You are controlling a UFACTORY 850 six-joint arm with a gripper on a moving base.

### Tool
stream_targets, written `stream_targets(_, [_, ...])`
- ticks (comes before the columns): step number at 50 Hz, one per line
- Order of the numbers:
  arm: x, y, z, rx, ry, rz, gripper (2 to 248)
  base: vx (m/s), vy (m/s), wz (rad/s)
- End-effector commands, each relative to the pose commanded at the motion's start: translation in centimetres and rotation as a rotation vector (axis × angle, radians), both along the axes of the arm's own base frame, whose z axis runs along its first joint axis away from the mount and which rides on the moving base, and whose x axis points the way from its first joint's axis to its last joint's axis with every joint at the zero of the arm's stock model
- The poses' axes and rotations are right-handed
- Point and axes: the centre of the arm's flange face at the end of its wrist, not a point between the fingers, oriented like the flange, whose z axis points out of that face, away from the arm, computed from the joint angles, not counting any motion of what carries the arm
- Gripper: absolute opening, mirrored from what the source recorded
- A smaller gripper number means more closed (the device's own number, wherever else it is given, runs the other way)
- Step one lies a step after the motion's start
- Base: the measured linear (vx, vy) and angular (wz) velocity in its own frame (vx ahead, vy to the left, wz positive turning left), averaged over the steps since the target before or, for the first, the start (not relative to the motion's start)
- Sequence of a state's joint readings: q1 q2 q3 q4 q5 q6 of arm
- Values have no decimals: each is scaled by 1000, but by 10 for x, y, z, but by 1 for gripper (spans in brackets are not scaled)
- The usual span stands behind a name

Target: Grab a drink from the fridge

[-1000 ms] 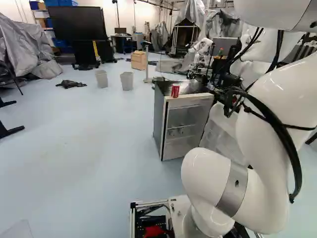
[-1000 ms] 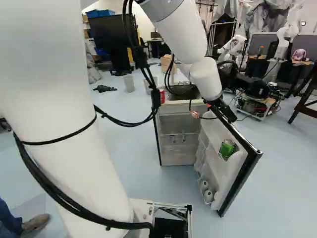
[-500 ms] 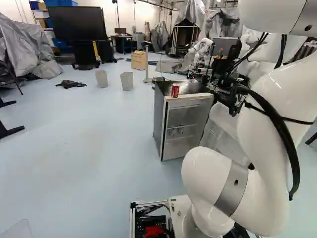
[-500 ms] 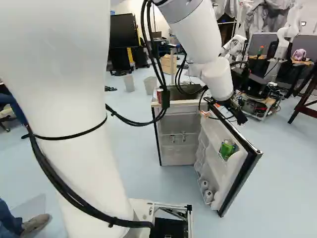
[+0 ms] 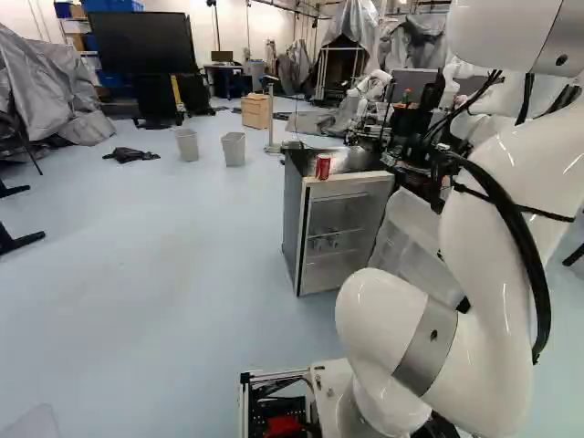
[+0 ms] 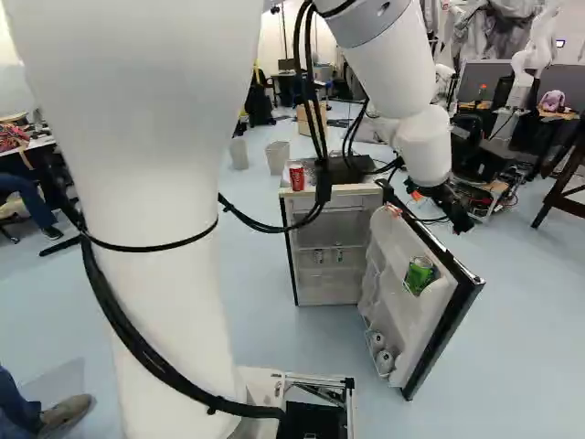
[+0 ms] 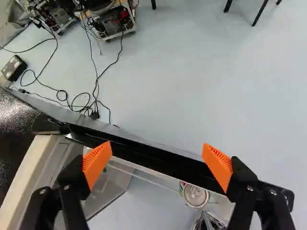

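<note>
Green drink can (image 6: 419, 274) stands in a shelf on the inner side of the fridge door (image 6: 445, 338), which is open wide from the fridge (image 5: 292, 221). In the wrist view I see its round top just beside the door's long black edge. My gripper (image 7: 157, 159) is released: both fingers stand well apart with nothing grasped, over this edge. A red can (image 5: 323, 167) stands on top of the fridge; I judge it is not the one to take, because the task asks for a drink from the fridge.

I think opening is finished, and the step in hand is the approach to the green can. Next, I should bring the gripper over to the door's inner side, centre it above the can, then lower carefully. If I go down from here, the fingers could hit the edge and swing the door.
</note>
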State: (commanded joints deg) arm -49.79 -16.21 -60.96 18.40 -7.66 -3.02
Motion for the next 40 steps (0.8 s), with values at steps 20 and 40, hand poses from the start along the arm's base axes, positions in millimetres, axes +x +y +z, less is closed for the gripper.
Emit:
stream_targets(20, [0,-31,-4,43,17,-23,247,0,0,0])
stream_targets(40, [-2,-33,-8,98,43,-16,247,0,0,0])
